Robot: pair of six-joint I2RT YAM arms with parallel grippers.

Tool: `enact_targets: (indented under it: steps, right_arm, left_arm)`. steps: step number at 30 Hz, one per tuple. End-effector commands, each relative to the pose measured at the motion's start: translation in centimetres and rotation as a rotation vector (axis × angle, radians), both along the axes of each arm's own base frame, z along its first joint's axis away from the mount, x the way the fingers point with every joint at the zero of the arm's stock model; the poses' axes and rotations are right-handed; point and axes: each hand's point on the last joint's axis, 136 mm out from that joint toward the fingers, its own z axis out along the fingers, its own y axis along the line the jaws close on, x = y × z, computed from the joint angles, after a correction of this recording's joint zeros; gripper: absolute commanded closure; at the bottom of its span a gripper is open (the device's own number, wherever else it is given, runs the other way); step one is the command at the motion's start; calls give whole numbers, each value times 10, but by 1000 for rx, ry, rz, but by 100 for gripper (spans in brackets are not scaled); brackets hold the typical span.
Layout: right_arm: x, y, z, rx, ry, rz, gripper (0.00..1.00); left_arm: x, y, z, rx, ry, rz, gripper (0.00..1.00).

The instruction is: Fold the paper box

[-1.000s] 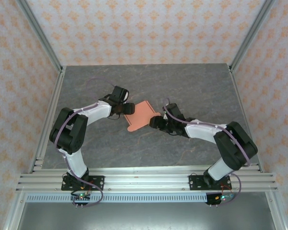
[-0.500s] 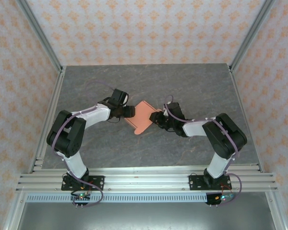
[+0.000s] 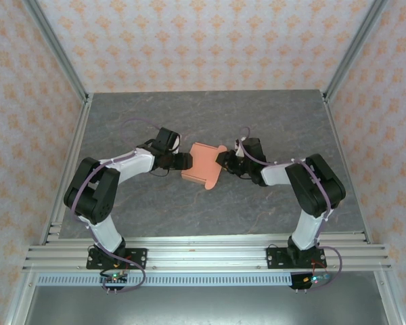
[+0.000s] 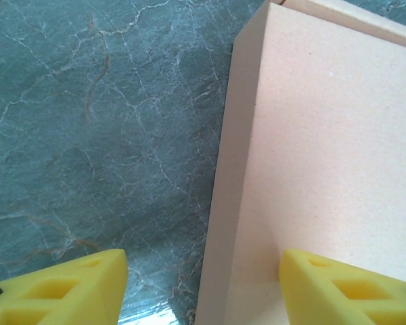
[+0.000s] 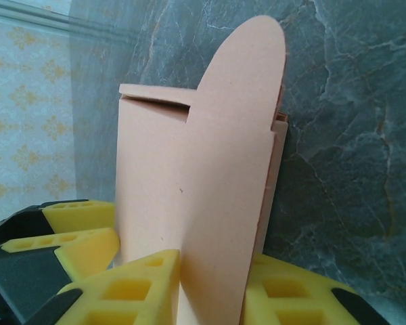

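Since the earlier frames the paper box [image 3: 203, 167] has turned on the worktop [image 3: 271, 203], and both arms have drawn in on it, the right elbow moving inward. The arm bases are bolted at the near edge of the worktop, and both arms reach inward to its middle. The box lies there, about midway between the left and right edges and partly formed, with one side wall raised. The left gripper [image 3: 185, 162] is at the box's left side with its jaws apart. In the left wrist view, one of its yellow fingers [image 4: 61, 288] is over bare stone and the other over the flat top panel, so they straddle the raised wall without pinching it. The right gripper [image 3: 223, 160] is at the box's right side. In the right wrist view its pads [image 5: 122, 298] close on a rounded flap [image 5: 230, 135] that lies nearly flat between them. Beyond the box the worktop runs to the far edge. Judged from these views, the card is light and thin. It is stiff across a panel but bends readily at the scored creases, and it probably slides on the smooth stone. Hold it by a flap or wall edge close to a crease. Use light pressure, since a hard pinch mid-panel would probably dent it.
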Motion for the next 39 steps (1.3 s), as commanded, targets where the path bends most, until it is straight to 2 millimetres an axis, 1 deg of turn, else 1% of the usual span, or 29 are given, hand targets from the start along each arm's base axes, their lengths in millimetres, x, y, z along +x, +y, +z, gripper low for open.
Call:
enact_targets:
  steps: [1,4,7,9,13,17,19,20,24,31,36,39]
  right_arm:
    - [7,4,9,-6,-44,39,75]
    - [7,4,8,-19,-42,48,75]
    - [8,4,8,-29,-43,51,75]
    - [8,3,7,-36,-44,54,75]
    - [6,0,6,-51,-37,54,71]
    - [0,-7,7,-47,-33,50,63]
    - [-4,-8,8,-40,-30,53,63]
    - [-7,-8,8,-32,-28,58,63]
    - [-11,-8,7,4,-22,53,71]
    - [-11,-6,11,57,-24,27,82]
    - [-8,-5,18,104,-27,-1,85]
    - [-7,-5,25,130,-34,-19,87]
  left_arm:
    - [-15,2,-9,40,78,-41,36]
    - [-8,1,-8,28,72,-40,34]
    - [-5,-2,-11,16,80,-47,34]
    - [-5,-4,-14,2,87,-46,37]
    - [-10,-6,-26,-21,112,-31,48]
    - [-12,-2,-28,-23,111,-2,54]
    - [-13,-1,-29,-29,111,11,57]
    - [-13,-1,-29,-34,108,19,59]
    - [-13,0,-33,-53,122,43,65]
    - [-14,2,-45,-134,167,77,74]
    - [-18,3,-54,-197,209,91,77]
    - [-19,6,-59,-230,232,107,78]
